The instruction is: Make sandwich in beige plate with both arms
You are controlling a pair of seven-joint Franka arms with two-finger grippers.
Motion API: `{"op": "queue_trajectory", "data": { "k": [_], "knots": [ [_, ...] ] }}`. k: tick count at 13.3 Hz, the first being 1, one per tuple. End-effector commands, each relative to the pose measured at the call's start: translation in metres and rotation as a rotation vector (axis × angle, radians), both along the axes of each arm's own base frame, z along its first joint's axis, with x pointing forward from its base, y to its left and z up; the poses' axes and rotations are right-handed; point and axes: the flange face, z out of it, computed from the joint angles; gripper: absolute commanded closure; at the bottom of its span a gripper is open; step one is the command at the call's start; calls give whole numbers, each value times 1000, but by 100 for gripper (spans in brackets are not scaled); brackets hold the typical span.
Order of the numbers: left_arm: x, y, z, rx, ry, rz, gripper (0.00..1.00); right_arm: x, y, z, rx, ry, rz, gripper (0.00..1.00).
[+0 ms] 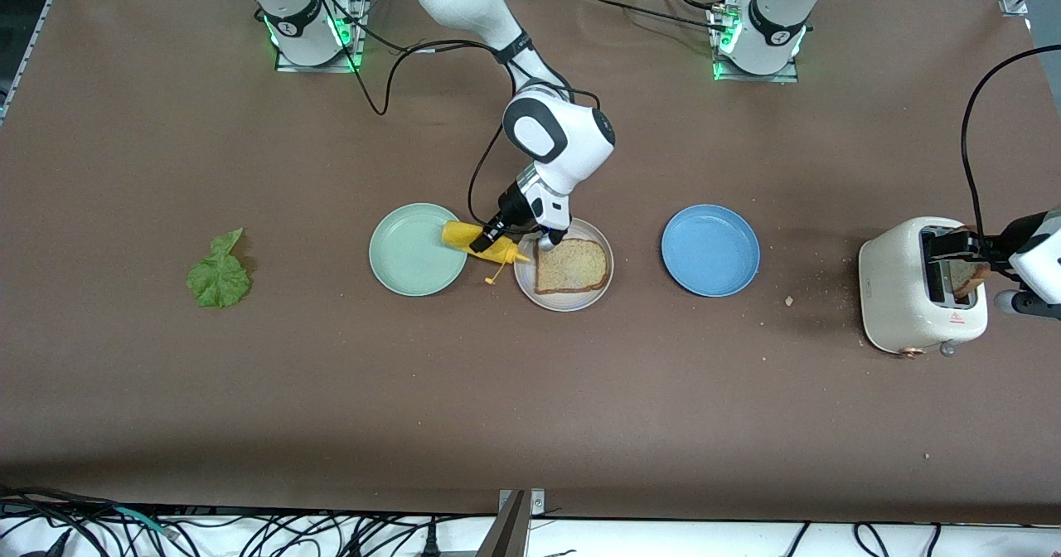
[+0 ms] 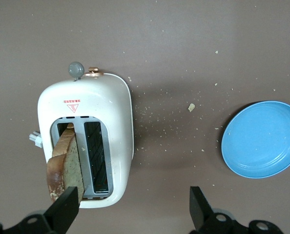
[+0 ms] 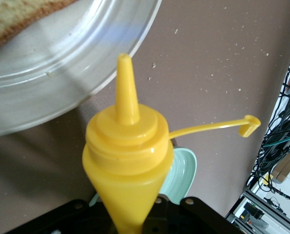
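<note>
brown tabletop [image 1: 249, 391] carried everything. the right tool [image 1: 489, 238] was clamped on a yellow mustard bottle [image 1: 481, 244], tipped so its nozzle pointed at the rim of the beige plate [image 1: 522, 275], probably to squeeze sauce onto the toast slice [image 1: 570, 265] lying in that plate just past the nozzle. a mint green plate [image 1: 414, 250] lay under the bottle's base; a lettuce leaf [image 1: 219, 273] sat well apart toward the right arm's end. the left tool [image 2: 133, 207] hung over the toaster [image 2: 86, 141], fingers spread wide well above a second slice [image 2: 64, 165] standing in the slot, apparently to lift it. a blue plate [image 2: 262, 141] lay near.
</note>
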Motion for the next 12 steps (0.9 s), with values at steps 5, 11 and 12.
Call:
{"op": "queue_trajectory", "data": {
  "k": [5, 11, 12],
  "knots": [
    [-4, 2, 7, 17, 5, -24, 0, 17, 2, 74, 52, 10, -23, 100],
    [-4, 3, 7, 20, 6, -25, 0, 85, -91, 223, 273, 184, -84, 100],
    [-4, 3, 7, 20, 4, -24, 0, 97, -113, 242, 310, 211, -85, 100]
  ]
}}
